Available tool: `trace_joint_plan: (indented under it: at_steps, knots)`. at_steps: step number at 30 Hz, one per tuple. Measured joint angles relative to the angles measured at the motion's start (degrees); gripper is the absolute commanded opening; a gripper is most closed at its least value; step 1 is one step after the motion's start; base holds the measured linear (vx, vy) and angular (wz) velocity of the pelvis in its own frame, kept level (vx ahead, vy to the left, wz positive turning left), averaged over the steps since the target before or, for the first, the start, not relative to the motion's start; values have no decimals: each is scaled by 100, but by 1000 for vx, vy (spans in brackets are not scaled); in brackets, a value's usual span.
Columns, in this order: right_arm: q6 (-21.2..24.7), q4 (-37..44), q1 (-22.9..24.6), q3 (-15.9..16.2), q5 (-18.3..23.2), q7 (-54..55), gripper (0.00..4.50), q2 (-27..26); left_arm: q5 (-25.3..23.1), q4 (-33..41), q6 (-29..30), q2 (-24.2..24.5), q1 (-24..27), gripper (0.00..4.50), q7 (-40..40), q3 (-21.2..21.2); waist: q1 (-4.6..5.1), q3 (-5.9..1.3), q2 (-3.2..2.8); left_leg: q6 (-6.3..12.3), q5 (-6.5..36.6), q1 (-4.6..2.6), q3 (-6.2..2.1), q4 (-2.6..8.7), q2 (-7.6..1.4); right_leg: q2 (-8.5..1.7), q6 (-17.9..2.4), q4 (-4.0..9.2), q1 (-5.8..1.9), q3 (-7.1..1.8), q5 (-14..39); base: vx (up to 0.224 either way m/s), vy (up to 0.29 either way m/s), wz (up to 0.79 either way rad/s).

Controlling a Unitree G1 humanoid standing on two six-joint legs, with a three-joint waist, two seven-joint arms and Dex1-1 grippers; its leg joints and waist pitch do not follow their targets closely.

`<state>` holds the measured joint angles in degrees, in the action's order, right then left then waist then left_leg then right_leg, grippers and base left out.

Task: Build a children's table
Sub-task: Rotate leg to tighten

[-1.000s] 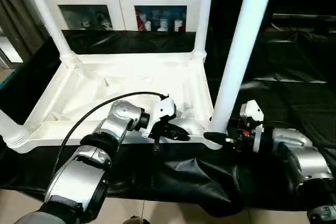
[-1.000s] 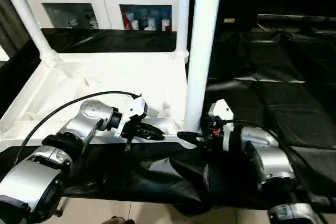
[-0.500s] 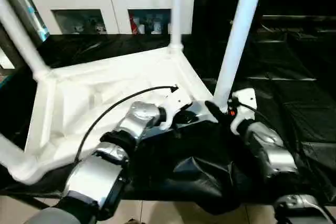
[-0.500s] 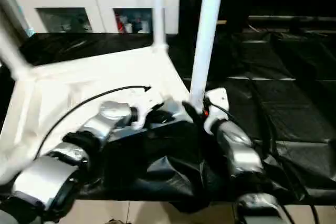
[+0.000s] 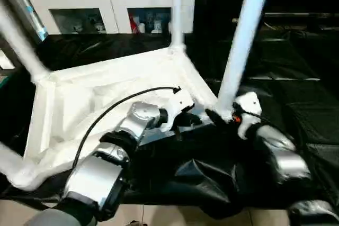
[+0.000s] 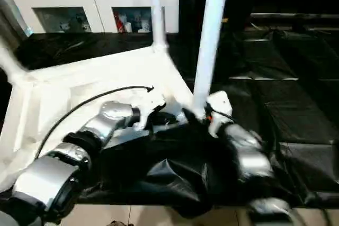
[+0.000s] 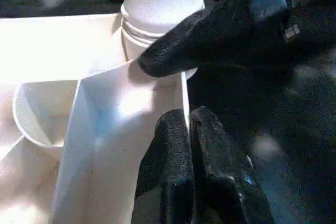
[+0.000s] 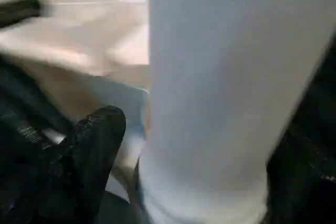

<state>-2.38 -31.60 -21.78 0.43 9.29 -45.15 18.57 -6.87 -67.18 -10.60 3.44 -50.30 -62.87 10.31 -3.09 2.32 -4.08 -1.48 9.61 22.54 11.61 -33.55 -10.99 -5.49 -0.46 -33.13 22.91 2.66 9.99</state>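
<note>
On crinkled black sheet (image 5: 296,72), ribbed white plastic table (image 5: 79,104).

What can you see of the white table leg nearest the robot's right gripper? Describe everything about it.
The leg is a long, smooth, white plastic-looking tube, tapered and standing slightly tilted from the near right corner socket of the upside-down children's table. Ridged rings circle its base. A black finger of the right gripper lies against that base; the shut left gripper rests on the rim beside it.
</note>
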Motion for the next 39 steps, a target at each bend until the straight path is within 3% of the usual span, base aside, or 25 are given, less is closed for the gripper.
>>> trace_joint_plan:
  at_steps: [3, 11, 12, 22, 29, 34, 37, 39]
  knots:
    - [208, 260, 58, 83, 249, -718, 392, 218, 33, 105, -174, 149, 61, 0, -549, 125, -75, 5, 8, 0, -1, 6, -2, -8, -4, 1, 0, -4, 2, 4, 0, 0, 0, 0]
    - [482, 480, 92, 225, 421, -1719, 392, 743, 68, 223, -239, 477, 144, 0, -1176, 134, -84, 34, 57, -21, 13, 7, 4, -19, 0, -4, -5, -9, 4, -6, -3, 0, 0, 0]
    - [512, 480, 92, 229, 435, -1763, 367, 750, 77, 241, -238, 494, 157, 0, -1198, 134, -84, 35, 57, -20, 12, 7, 4, -19, 0, -4, -5, -9, 4, -6, -3, 0, 0, 0]
    - [795, 624, 92, 234, 602, -2154, 294, 867, 94, 356, -241, 564, 213, 0, -1313, 136, -98, 46, 75, -3, 2, 7, 6, -17, -1, -3, -5, -11, 8, -6, -3, 0, 0, 0]
    - [875, 696, 165, 225, 657, -2173, 236, 860, 85, 391, -237, 557, 239, 0, -1299, 146, -121, 46, 75, 0, 0, 6, 6, -16, -1, -3, -5, -12, 9, -6, -3, 0, 0, 0]
    - [859, 884, 363, 136, 575, -1732, 222, 696, 7, 368, -268, 446, 240, 0, -901, 192, -167, 39, 82, -12, 7, -10, 6, -23, -1, -3, -5, -17, -6, -10, -3, 0, 0, 0]
    - [788, 825, 365, 57, 394, -1063, 212, 424, -27, 301, -232, 352, 240, 0, -420, 179, -132, 38, 111, -25, 13, -42, 8, -28, 0, -3, -4, -26, -26, -17, -4, 0, 0, 0]
    - [684, 689, 305, 4, 253, -449, 210, 178, -77, 229, -156, 254, 209, 0, -10, 143, -51, 34, 129, -27, 13, -57, 8, -28, 2, -3, 21, -21, -38, -20, 12, 0, 0, 0]
